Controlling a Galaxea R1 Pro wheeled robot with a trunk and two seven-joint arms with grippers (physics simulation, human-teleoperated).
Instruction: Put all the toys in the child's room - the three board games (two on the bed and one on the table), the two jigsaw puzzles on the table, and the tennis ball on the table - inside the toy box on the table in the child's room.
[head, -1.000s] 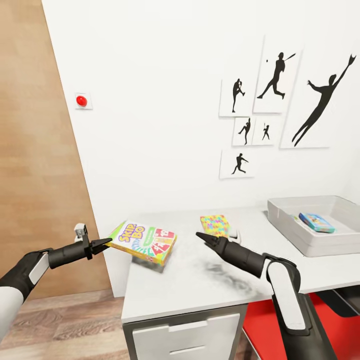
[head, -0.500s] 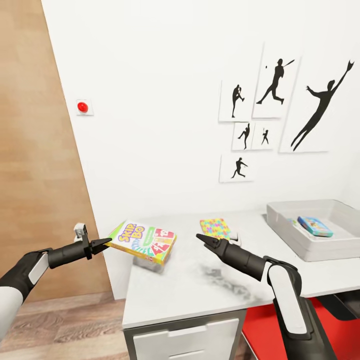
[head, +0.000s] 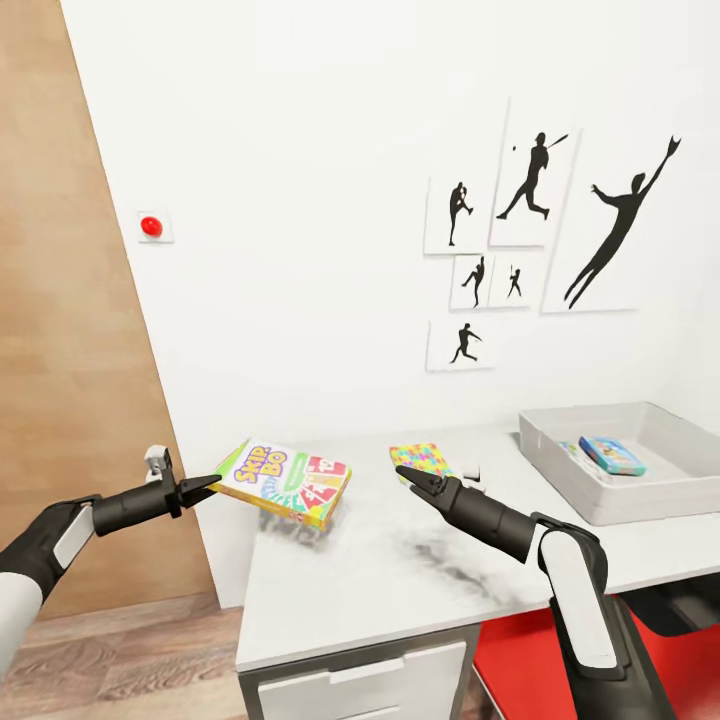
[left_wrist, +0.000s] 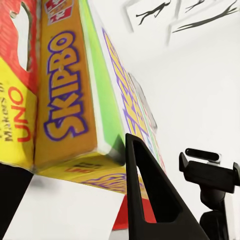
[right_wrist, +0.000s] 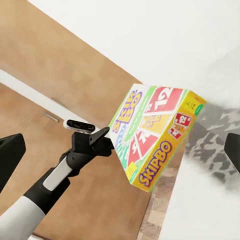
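A colourful Skip-Bo board game (head: 288, 484) hangs tilted over the left end of the white table (head: 400, 570), with my left gripper (head: 205, 487) shut on its near corner. The left wrist view shows the box (left_wrist: 65, 100) close up beside one dark finger (left_wrist: 150, 200). My right gripper (head: 408, 477) hovers open above the table, just in front of a bright jigsaw puzzle (head: 420, 458). The right wrist view looks at the held box (right_wrist: 155, 145) and the left gripper (right_wrist: 102, 137). The light-grey toy box (head: 560, 470) stands at the table's right with a blue board game (head: 610, 455) inside.
A wooden panel (head: 60, 350) borders the white wall at the left, which carries a red button (head: 151, 226). Black sports-silhouette pictures (head: 530, 180) hang above the table. White drawers (head: 350, 690) sit under the tabletop, with something red (head: 520, 660) beside them.
The whole picture has slid a little to the left, so the camera has moved. Both arms keep nearly the same pose and the box stays in the left gripper.
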